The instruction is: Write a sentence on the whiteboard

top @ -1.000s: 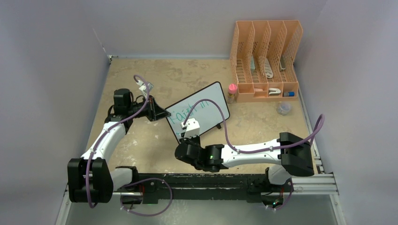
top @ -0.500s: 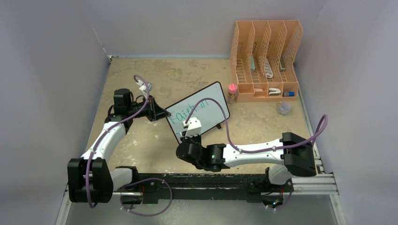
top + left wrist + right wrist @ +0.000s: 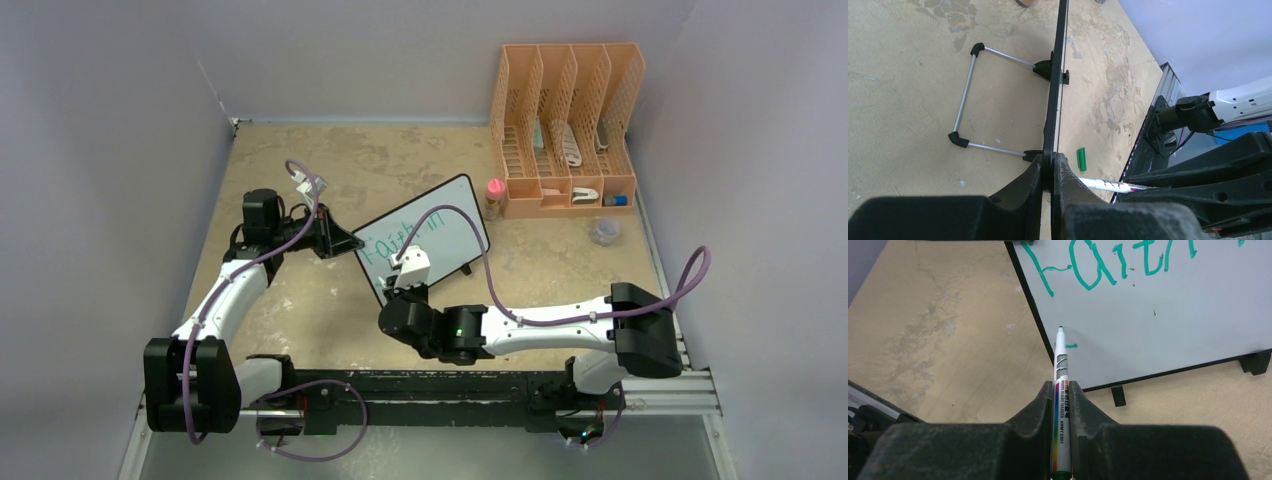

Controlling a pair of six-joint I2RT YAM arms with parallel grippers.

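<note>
Second line begins: the right gripper [image 3: 1062, 392] is clamped tight on a marker [image 3: 1060, 365], whose long axis runs straight out from the fingers toward the board [image 3: 1173, 315]; its tip sits over the board's lower left corner, just inside the black frame and below the "F", with a short green dash just right of it; whether the tip touches the surface cannot be told. The left gripper [image 3: 1052, 165] is closed on the board's left edge, steadying it where it stands tilted on its wire stand [image 3: 963, 100] mid-table [image 3: 300, 300]; the right arm is the nearer to the writing face. The lettering [image 3: 1108, 262] is green and hand-drawn, reading "Faith in" along the top line; below it the white is blank but for that dash, so the sentence looks well short of done; the next stroke likely calls for travel rightward across the lower half. A green cap [image 3: 1081, 159] lies on the table on the board's writing side.
</note>
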